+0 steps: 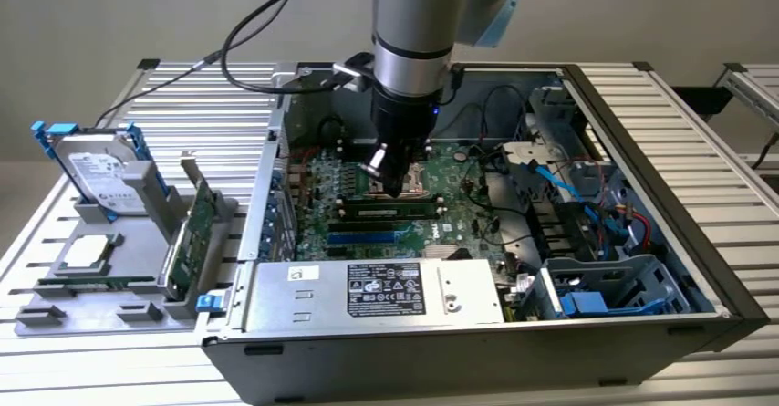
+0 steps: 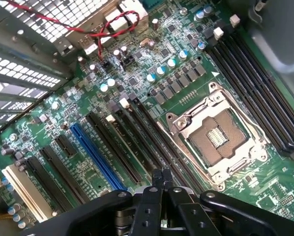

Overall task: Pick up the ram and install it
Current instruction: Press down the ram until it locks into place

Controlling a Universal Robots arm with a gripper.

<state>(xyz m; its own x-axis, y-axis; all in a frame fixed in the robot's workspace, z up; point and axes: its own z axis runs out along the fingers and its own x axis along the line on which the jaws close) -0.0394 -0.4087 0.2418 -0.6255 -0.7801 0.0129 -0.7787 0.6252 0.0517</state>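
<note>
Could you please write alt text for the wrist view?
The shut gripper hangs above a green motherboard, over long black memory slots beside the open, empty CPU socket. A blue slot runs nearby.

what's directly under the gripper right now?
Under the gripper, its fingers pressed together, are the long black memory slots beside the open CPU socket. The exterior view shows a ram stick seated there; the gripper covers the slots' near ends.
</note>
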